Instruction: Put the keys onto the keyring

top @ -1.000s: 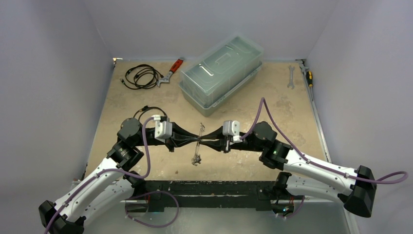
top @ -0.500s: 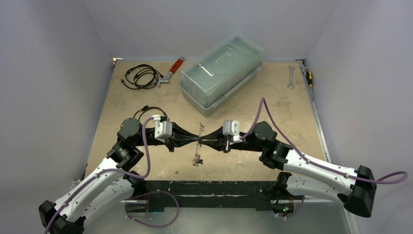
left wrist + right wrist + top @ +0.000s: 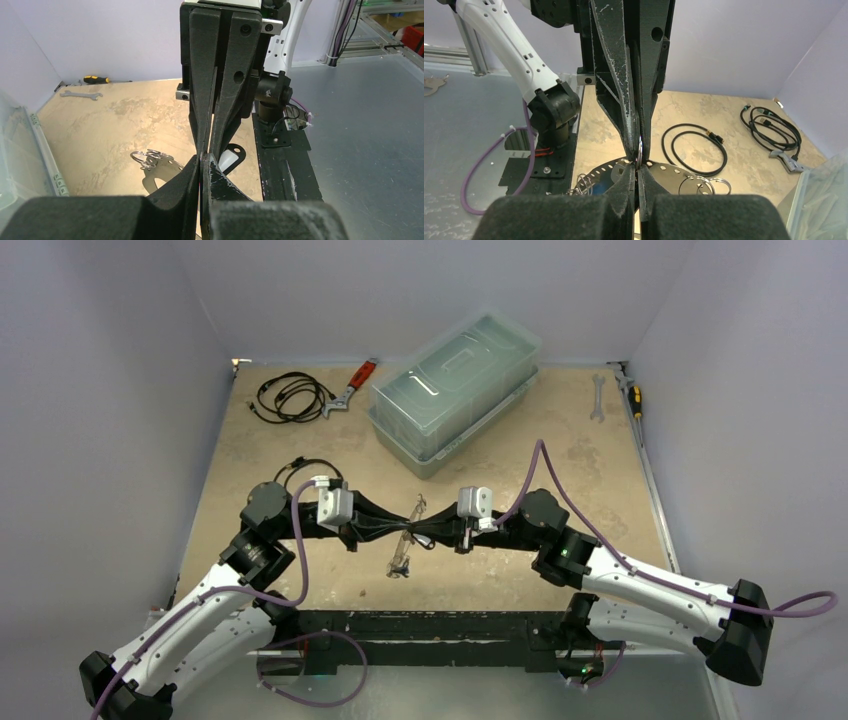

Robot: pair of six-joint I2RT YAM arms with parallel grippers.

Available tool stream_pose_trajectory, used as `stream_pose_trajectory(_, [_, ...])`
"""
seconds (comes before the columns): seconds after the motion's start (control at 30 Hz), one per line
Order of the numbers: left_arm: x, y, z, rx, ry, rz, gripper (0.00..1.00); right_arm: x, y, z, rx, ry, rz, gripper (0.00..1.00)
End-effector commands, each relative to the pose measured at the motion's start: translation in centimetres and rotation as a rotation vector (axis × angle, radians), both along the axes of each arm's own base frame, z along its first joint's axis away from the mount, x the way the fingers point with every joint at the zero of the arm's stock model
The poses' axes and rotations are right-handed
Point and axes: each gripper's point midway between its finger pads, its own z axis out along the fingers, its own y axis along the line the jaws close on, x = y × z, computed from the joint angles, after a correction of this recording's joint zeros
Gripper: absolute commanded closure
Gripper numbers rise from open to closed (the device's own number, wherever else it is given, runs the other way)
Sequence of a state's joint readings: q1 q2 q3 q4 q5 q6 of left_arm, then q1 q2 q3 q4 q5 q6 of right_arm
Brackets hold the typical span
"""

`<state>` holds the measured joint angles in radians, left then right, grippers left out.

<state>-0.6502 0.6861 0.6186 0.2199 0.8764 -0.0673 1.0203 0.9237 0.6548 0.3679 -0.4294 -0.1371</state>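
The two arm bases sit at the bottom edge of the top view. From them the white upper links spread out to the lower corners, fold at the elbows, and the black forearms run back inward, level over the tan table [image 3: 600, 490].

The wrists lie horizontal and the fingers point straight at each other, tip to tip just below the middle of the frame. The left gripper [image 3: 404, 533] is clenched, and so is the right gripper [image 3: 421, 532]. Both pinch the thin silver oval keyring [image 3: 416, 506], which slants between them from upper right to lower left.

In the right wrist view a sliver of ring shows squeezed between the left gripper's fingers [image 3: 629, 120]. The small silver metal rings [image 3: 400, 567] bunch at the keyring's lower end. I cannot tell whether they are threaded on it.

Farther back, at centre top, stands a clear lidded plastic box [image 3: 455, 390]. To its left lie a red-handled metal tool [image 3: 352, 385] and a coiled black cable [image 3: 290, 395]. A silver open-ended spanner [image 3: 598, 397] and a yellow-and-black-handled screwdriver [image 3: 632, 395] lie at the far right.
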Motion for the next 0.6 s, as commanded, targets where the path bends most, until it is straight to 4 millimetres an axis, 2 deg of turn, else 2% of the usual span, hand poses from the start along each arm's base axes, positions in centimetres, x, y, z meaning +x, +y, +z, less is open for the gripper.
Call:
stream_pose_trajectory(0.0, [-0.7,0.1,1.4,-0.03,-0.059,-0.034,1.0,0.5,0.0,3.0,0.064,-0.039,-0.025,1.0])
stream_pose_trajectory(0.1, [-0.6,0.2,1.2,-0.006,-0.068,-0.028,0.99,0.6,0.0,2.7,0.042,-0.038,-0.027,1.0])
stream_pose_trajectory(0.13, [-0.6,0.2,1.2,-0.005,-0.069,-0.025,0.95,0.7,0.0,2.5,0.031,-0.038,-0.031,1.0])
stream_pose_trajectory(0.33, [-0.5,0.3,1.4,0.014,-0.085,-0.016,0.55,1.6,-0.5,0.9,-0.051,-0.024,-0.086,1.0])
stream_pose_trajectory(0.4, [-0.4,0.5,2.0,0.027,-0.105,-0.006,0.47,1.5,-0.7,0.6,-0.068,-0.02,-0.085,1.0])
stream_pose_trajectory(0.57, [-0.3,1.3,2.4,0.12,-0.127,0.023,0.46,1.5,-0.9,0.1,-0.104,-0.012,-0.091,1.0])
